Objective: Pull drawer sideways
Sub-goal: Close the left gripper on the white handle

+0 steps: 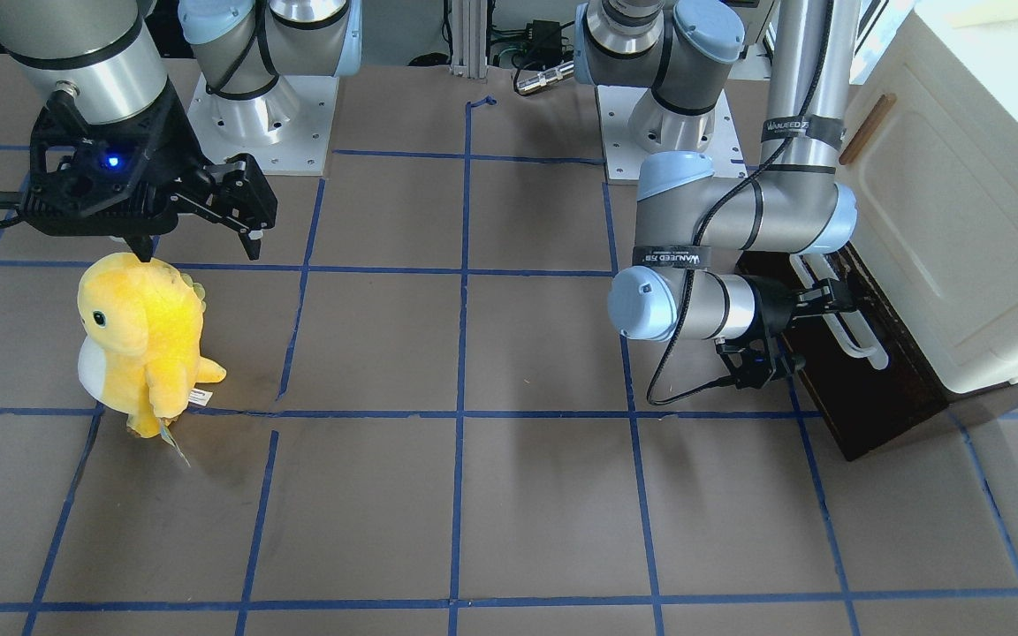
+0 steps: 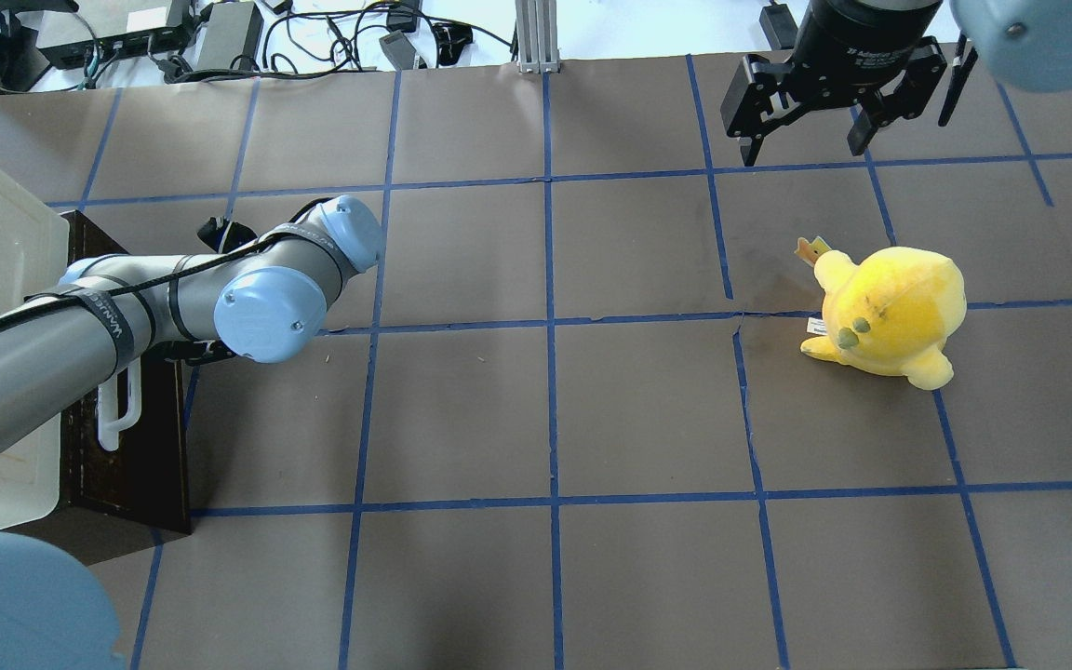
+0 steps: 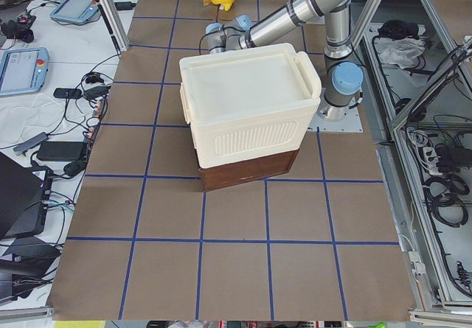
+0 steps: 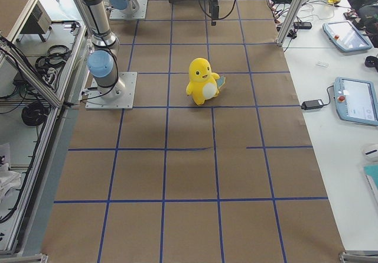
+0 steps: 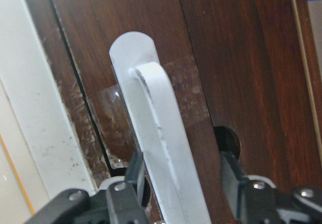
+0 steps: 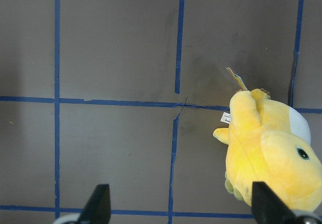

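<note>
The dark brown drawer [image 1: 836, 389] sits under the cream cabinet at the table's end and also shows in the overhead view [image 2: 131, 447]. Its long white bar handle [image 1: 858, 340] runs along the front. In the left wrist view the handle [image 5: 156, 113] passes between my left gripper's [image 5: 181, 176] two fingers, which stand apart on either side of it. One finger [image 5: 132, 181] is against the bar and the other has a small gap. My right gripper [image 2: 806, 140] is open and empty, high above the table near a yellow plush toy.
The cream-white cabinet [image 1: 960, 221] with a small brown handle [image 1: 867, 128] stands over the drawer. The yellow plush toy [image 1: 142, 340] stands on the brown, blue-taped table [image 1: 474, 495], below my right gripper [image 6: 181, 206].
</note>
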Action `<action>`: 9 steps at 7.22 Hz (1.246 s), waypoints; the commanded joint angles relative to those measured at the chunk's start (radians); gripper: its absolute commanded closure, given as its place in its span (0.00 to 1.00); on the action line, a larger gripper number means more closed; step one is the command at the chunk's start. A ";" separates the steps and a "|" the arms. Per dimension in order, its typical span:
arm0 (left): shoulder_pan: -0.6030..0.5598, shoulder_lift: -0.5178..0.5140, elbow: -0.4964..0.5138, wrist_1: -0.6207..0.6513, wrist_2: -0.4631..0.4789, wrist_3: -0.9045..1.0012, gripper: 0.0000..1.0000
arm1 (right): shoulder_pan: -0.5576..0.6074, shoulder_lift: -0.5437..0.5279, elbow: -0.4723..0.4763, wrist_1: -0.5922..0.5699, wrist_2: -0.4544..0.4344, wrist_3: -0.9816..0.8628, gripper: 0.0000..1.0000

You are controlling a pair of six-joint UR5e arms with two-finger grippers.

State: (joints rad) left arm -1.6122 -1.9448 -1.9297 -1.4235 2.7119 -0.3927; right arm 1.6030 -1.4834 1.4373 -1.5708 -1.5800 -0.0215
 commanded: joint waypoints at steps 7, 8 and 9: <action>0.000 0.000 0.000 0.000 -0.001 0.000 0.56 | 0.000 0.000 0.000 0.000 0.000 0.000 0.00; 0.000 0.000 0.002 0.000 -0.001 0.000 0.58 | 0.000 0.000 0.000 0.000 0.000 0.000 0.00; 0.000 0.000 0.000 0.000 -0.001 0.000 0.60 | 0.000 0.000 0.000 0.000 0.000 0.000 0.00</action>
State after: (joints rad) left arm -1.6122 -1.9451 -1.9293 -1.4236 2.7106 -0.3927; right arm 1.6030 -1.4833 1.4373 -1.5708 -1.5800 -0.0215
